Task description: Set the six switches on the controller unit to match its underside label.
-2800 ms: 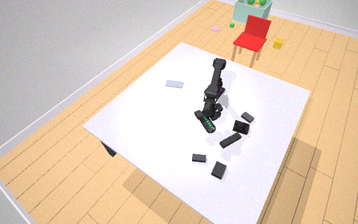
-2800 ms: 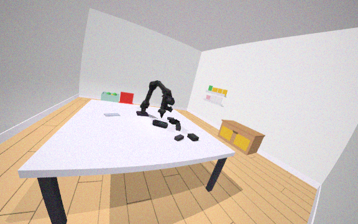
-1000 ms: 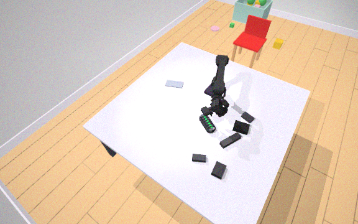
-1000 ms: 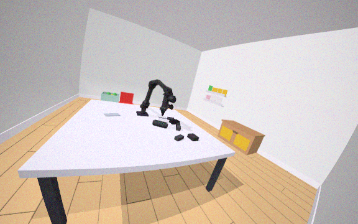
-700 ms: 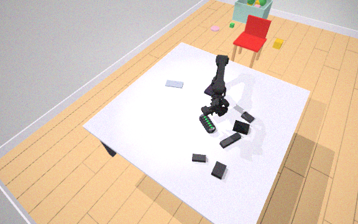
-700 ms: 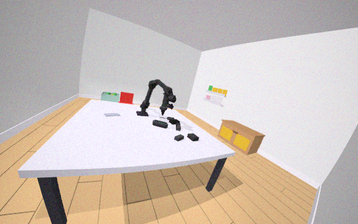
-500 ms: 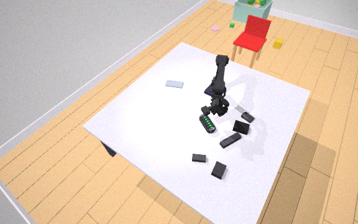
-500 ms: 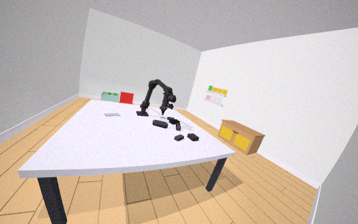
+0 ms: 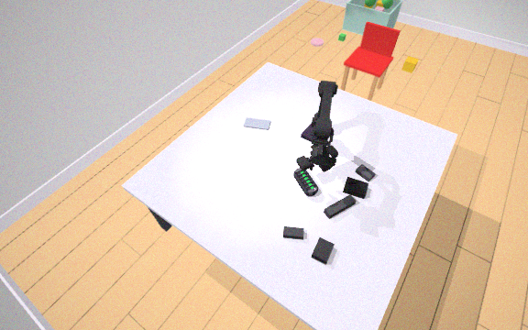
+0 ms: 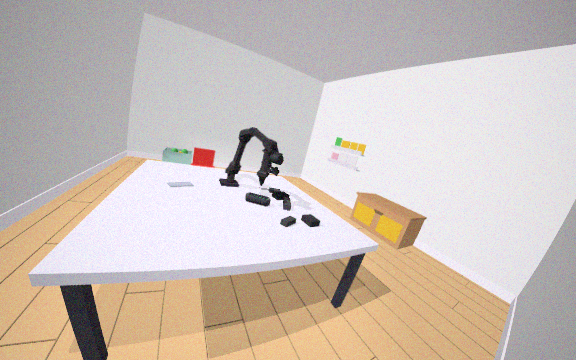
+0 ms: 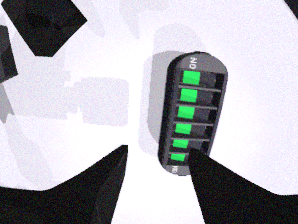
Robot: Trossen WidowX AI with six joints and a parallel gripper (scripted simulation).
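The dark grey controller unit [image 9: 305, 182] [image 10: 257, 199] [image 11: 216, 95] sits on the bench with its six switches facing up. In the wrist view all six green ends show in a column on the left, on the side of the "ON" print at the top; the dark ends are on the right. Which ends are pressed down is hard to tell. The underside label is hidden. My gripper [image 11: 158, 152] [image 10: 262, 184] is partly open with nothing between its fingers. It is above the unit's arm-side end; in the wrist view the right fingertip overlaps the lowest switches and the left is beside the unit.
Dark modules lie beside the unit: a small block [image 9: 365, 172], a square box [image 9: 356, 188] [image 11: 45, 25] and a long bar [image 9: 339, 206]. Two more blocks [image 9: 293, 233] [image 9: 323, 250] lie farther from the arm. A flat pale plate [image 9: 257, 124] [image 10: 180, 184] lies across the table.
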